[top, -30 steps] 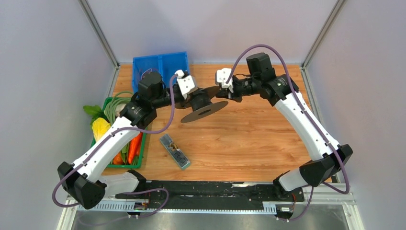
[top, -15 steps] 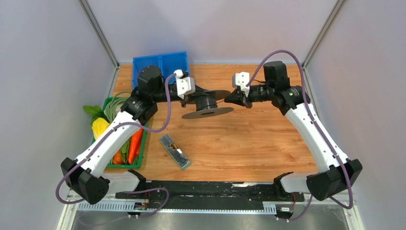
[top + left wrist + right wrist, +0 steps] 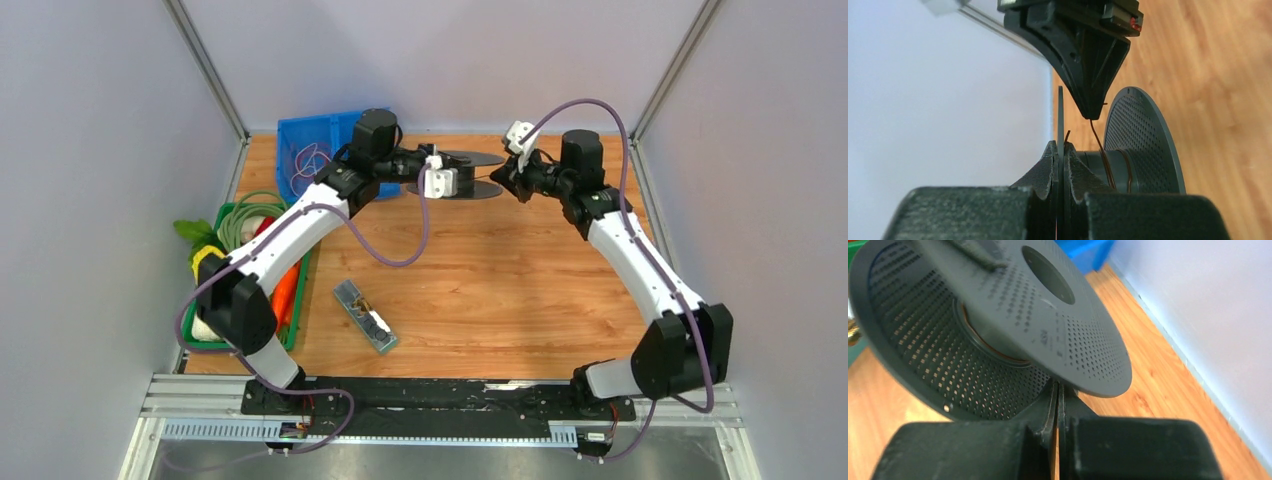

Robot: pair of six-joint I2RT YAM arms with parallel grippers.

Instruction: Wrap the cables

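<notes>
At 9 o'clock on the table (image 3: 500,290) sits a green basket (image 3: 296,338). A carrot (image 3: 284,297) and a coiled bundle of long green beans (image 3: 240,222) lie in it. At 11 o'clock is a blue bin (image 3: 318,122). Near 7 o'clock from the middle of the table lies a small flat grey strip (image 3: 365,316), well apart from the other things.

The left arm (image 3: 300,215) reaches to 12 o'clock, close to the back wall. There the left fingers (image 3: 1060,152) pinch the thin edge of one round side of a black spool (image 3: 1143,145). The spool has two round sides full of tiny holes, with a drum between them.

The cable (image 3: 1097,142) is a very thin dark wire. In the left wrist view it runs from the tip of the right fingers (image 3: 1093,107), at 12 o'clock from the drum, down onto the drum. Some of it goes around the drum, between the two round sides.

The right fingers are pressed tight together and pinch the cable at their tip. In the right wrist view the spool sits just past them, at 11 o'clock. The cable is too thin to make out there.
</notes>
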